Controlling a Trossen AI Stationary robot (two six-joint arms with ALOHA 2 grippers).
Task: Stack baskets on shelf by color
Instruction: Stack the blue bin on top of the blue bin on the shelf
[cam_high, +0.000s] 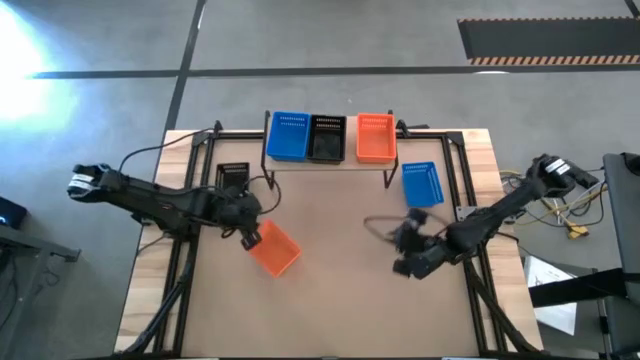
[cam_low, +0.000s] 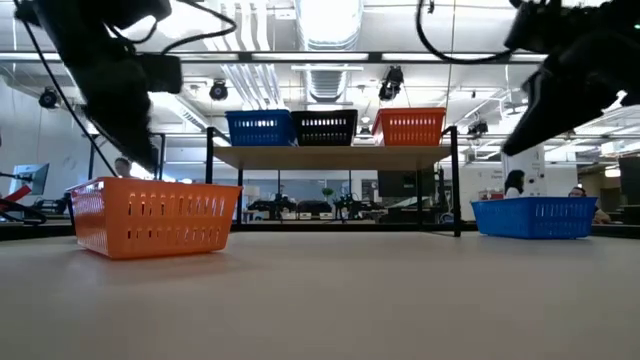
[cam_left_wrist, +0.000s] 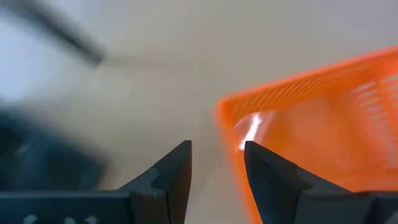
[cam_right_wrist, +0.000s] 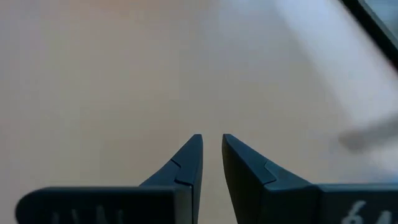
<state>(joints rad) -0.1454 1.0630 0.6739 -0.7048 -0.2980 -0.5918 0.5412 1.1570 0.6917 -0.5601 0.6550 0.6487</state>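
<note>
Over on the left, the left gripper (cam_left_wrist: 217, 158) hangs at the near corner of a loose orange-red slotted plastic basket (cam_high: 273, 248) lying askew on the wooden surface (cam_high: 330, 300), its jaws spread a little and holding nothing. Behind it a black mesh basket (cam_high: 233, 176) sits on the surface beside the small wood-topped shelf on thin black legs (cam_low: 330, 156), which carries a blue basket (cam_high: 288, 135), a black basket (cam_high: 327, 136) and an orange-red basket (cam_high: 375, 138) in a row. Right of the shelf a second blue slotted basket (cam_high: 421, 184) rests on the surface. The right gripper (cam_right_wrist: 212, 155) hovers over bare wood nearby, jaws narrowly parted, empty.
</note>
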